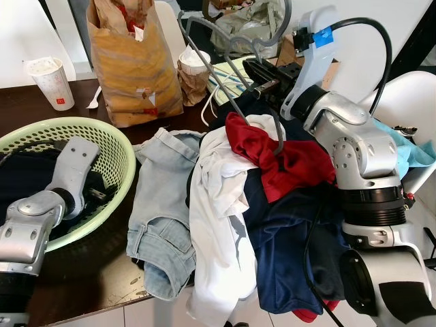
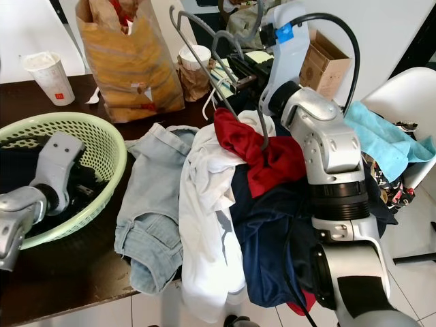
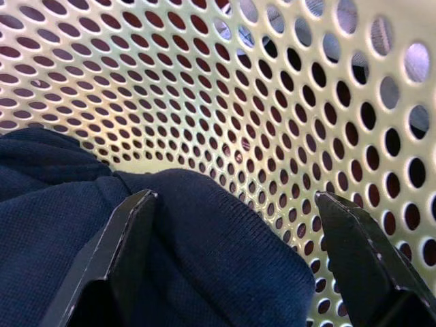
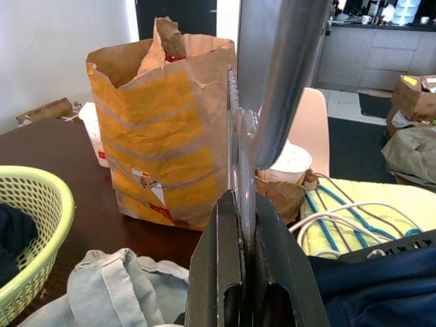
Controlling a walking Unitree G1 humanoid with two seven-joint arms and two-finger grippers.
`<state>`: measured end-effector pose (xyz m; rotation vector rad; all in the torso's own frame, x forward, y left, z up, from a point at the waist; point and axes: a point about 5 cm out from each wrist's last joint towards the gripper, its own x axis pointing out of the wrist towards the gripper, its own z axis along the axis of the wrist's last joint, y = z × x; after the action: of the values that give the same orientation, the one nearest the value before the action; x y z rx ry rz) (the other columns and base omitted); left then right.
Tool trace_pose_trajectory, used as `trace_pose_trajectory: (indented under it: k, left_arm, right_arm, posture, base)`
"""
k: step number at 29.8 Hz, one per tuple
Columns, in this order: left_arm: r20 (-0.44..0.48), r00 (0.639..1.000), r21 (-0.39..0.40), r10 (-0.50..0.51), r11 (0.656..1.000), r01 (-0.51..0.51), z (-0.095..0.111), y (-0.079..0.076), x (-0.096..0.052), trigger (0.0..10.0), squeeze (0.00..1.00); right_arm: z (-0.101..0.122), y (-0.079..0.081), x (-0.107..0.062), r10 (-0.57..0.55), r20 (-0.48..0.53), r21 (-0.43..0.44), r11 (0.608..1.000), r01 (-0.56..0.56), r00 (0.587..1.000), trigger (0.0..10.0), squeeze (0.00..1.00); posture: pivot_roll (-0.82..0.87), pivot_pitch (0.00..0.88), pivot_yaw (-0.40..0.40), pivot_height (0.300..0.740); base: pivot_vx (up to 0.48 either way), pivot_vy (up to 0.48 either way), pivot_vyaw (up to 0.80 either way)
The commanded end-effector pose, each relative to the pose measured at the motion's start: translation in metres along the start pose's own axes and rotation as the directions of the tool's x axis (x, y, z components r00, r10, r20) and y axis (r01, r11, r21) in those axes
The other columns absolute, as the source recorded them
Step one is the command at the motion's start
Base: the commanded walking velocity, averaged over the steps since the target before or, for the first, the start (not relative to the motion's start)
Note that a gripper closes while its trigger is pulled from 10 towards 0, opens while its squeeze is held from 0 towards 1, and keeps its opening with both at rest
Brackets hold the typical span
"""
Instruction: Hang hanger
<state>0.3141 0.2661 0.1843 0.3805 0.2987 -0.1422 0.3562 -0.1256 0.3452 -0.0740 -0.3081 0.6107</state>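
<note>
A heap of clothes spills over the near edge of the dark counter [image 1: 75,272]: pale jeans [image 1: 160,218], a white shirt [image 1: 218,218], a navy garment [image 1: 286,252] and a red one [image 1: 272,153] on top. Above the heap the right tool [image 1: 266,87] is clamped on the grey hanger [image 1: 235,102], its fingers pinched flat on the thin frame just below the hook. The hanger is lifted off the counter, tilted, its lower end dipping toward the red garment.

It looks light and stiff, a thin rod frame that would swing or twist in a narrow pinch, so holding close under the hook seems sensible; the smooth surface could slip.

The left tool [image 3: 231,266] sits down inside the green basket [image 1: 102,136], fingers apart over dark blue cloth [image 3: 102,238]. A paper bag [image 1: 133,61] and a cup [image 1: 53,82] stand behind.
</note>
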Motion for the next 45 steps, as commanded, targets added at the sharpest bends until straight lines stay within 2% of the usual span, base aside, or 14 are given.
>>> trace_pose_trajectory:
  k: [1,12,18,19,24,27,30,32,33,35,36,39,42,45]
  left_arm:
    - [-0.046,0.999,-0.013,-0.027,1.0,0.026,-0.01,-0.005,0.001,0.0,0.0]
    - [-0.067,0.998,-0.006,0.009,1.0,-0.009,-0.012,0.003,-0.005,0.0,0.0]
    - [0.019,0.999,-0.043,0.048,0.998,-0.047,0.01,0.012,-0.012,0.0,0.0]
    - [0.122,0.989,-0.073,0.088,0.994,-0.079,0.038,0.024,-0.024,0.0,0.0]
    - [0.216,0.961,-0.05,0.172,0.985,-0.165,0.069,0.052,-0.048,0.0,0.0]
    - [0.309,0.914,0.026,0.263,0.958,-0.285,0.106,0.093,-0.091,0.0,0.0]
    - [0.334,0.907,0.055,0.257,0.955,-0.291,0.115,0.098,-0.101,0.0,0.0]
    - [0.449,0.887,0.089,0.105,0.983,-0.161,0.144,0.09,-0.126,0.0,0.0]
    - [0.449,0.887,0.089,0.105,0.983,-0.161,0.144,0.09,-0.126,0.0,0.0]
    - [0.562,0.823,0.138,-0.078,0.99,0.0,0.168,0.074,-0.152,0.0,0.0]
    - [0.618,0.766,0.18,-0.176,0.98,0.08,0.178,0.065,-0.169,0.0,0.0]
    - [0.648,0.722,0.217,-0.241,0.968,0.128,0.184,0.06,-0.181,0.0,0.0]
    - [0.721,0.582,0.318,-0.376,0.926,0.204,0.202,0.05,-0.22,0.0,0.0]
    - [0.734,0.552,0.336,-0.396,0.918,0.211,0.206,0.049,-0.228,0.0,0.0]
  right_arm:
    - [-0.004,-0.002,-0.004,-0.014,-0.024,0.003,1.0,0.014,1.0,10.0,0.0]
    - [-0.001,0.0,-0.003,-0.01,-0.021,0.003,1.0,0.01,1.0,10.0,0.0]
    - [0.0,-0.001,-0.003,-0.013,-0.02,0.003,1.0,0.013,1.0,10.0,0.0]
    - [-0.001,-0.001,-0.003,-0.015,-0.02,0.002,1.0,0.015,1.0,10.0,0.0]
    - [-0.001,-0.002,-0.002,-0.018,-0.019,0.005,1.0,0.018,1.0,10.0,0.0]
    - [-0.003,-0.001,0.002,-0.016,-0.011,0.014,1.0,0.016,1.0,10.0,0.0]
    - [-0.004,0.0,0.003,-0.015,-0.008,0.018,1.0,0.015,1.0,10.0,0.0]
    - [-0.004,0.001,0.005,-0.013,0.001,0.026,1.0,0.013,1.0,10.0,0.0]
    - [-0.004,0.001,0.005,-0.013,0.001,0.026,1.0,0.013,1.0,10.0,0.0]
    - [-0.005,0.002,0.007,-0.013,0.011,0.032,0.999,0.013,1.0,10.0,0.0]
    - [-0.004,0.002,0.008,-0.014,0.017,0.035,0.999,0.013,1.0,10.0,0.0]
    - [-0.005,0.002,0.008,-0.015,0.021,0.038,0.999,0.014,1.0,10.0,0.0]
    - [-0.005,0.001,0.009,-0.016,0.033,0.048,0.999,0.015,0.999,10.0,0.0]
    - [-0.006,0.001,0.009,-0.016,0.036,0.05,0.999,0.014,0.999,10.0,0.0]
  posture:
    - [-0.06,0.264,-0.036,0.74]
    - [-0.05,0.264,-0.04,0.74]
    - [-0.05,0.261,-0.041,0.74]
    - [-0.05,0.253,-0.042,0.74]
    - [-0.04,0.248,-0.041,0.74]
    - [-0.01,0.234,-0.039,0.74]
    - [0.0,0.229,-0.04,0.74]
    - [0.02,0.21,-0.038,0.74]
    - [0.02,0.21,-0.038,0.74]
    - [0.02,0.204,-0.037,0.74]
    - [0.03,0.191,-0.034,0.74]
    - [0.03,0.182,-0.034,0.74]
    - [0.05,0.158,-0.036,0.74]
    - [0.05,0.158,-0.036,0.74]
  base:
    - [0.0,0.0,0.0]
    - [0.0,0.0,0.0]
    - [0.0,0.0,0.0]
    - [0.0,0.0,0.0]
    - [0.0,0.0,0.0]
    - [0.0,0.0,0.0]
    - [0.0,0.0,0.0]
    - [0.0,0.0,0.0]
    - [0.0,0.0,0.0]
    - [0.0,0.0,0.0]
    - [0.0,0.0,0.0]
    - [0.0,0.0,0.0]
    - [0.0,0.0,0.0]
    - [0.0,0.0,0.0]
